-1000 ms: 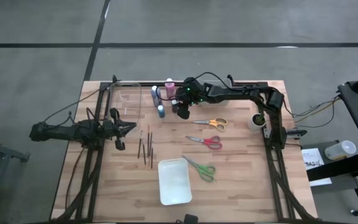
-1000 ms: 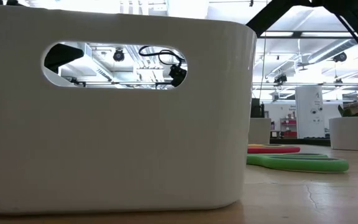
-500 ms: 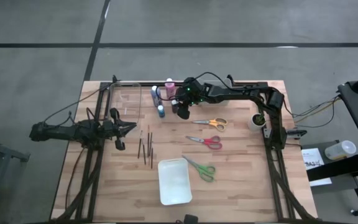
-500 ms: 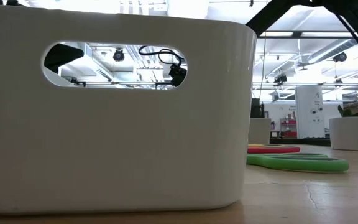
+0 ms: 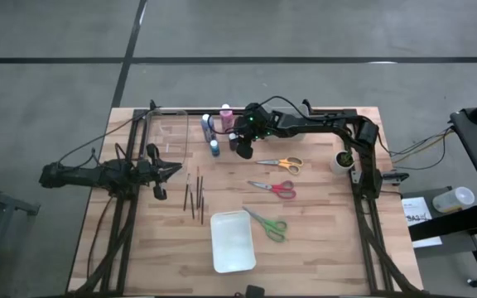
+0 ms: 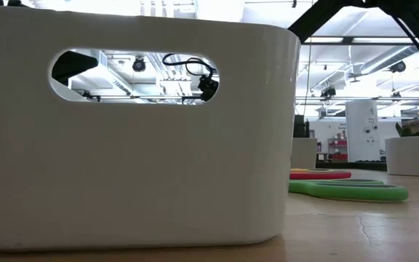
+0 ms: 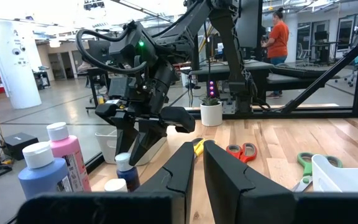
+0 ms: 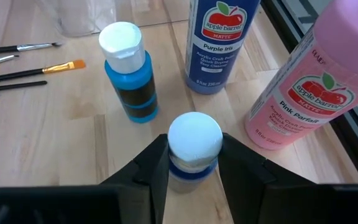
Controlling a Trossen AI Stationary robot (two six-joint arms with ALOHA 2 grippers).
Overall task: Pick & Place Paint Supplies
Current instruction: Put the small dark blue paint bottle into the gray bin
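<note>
My right gripper (image 8: 194,163) is shut on a short dark bottle with a white cap (image 8: 194,135) at the far middle of the table (image 5: 240,151). Close by stand a short teal bottle (image 8: 129,71), a tall blue bottle (image 8: 219,43) and a tall pink bottle (image 8: 309,81), each on its base. Thin brushes (image 5: 194,194) lie flat on the wood, as do the orange (image 5: 281,164), red (image 5: 276,188) and green (image 5: 269,224) scissors. My left gripper (image 7: 198,155) waits at the table's left (image 5: 175,170), level, its fingers nearly together with nothing between them. My right gripper pinches the short dark bottle between its two fingers (image 8: 151,165), by the white cap at the bottle's top. The fingers slant down at it from the table's right side. The bottle stays upright; whether its base is on the wood, I cannot tell.
A white bin (image 5: 230,240) stands at the near middle and fills the low view (image 6: 137,145). A clear container (image 5: 168,132) sits at the far left, a white cup (image 5: 342,160) by the right arm's base. People show in the room beyond.
</note>
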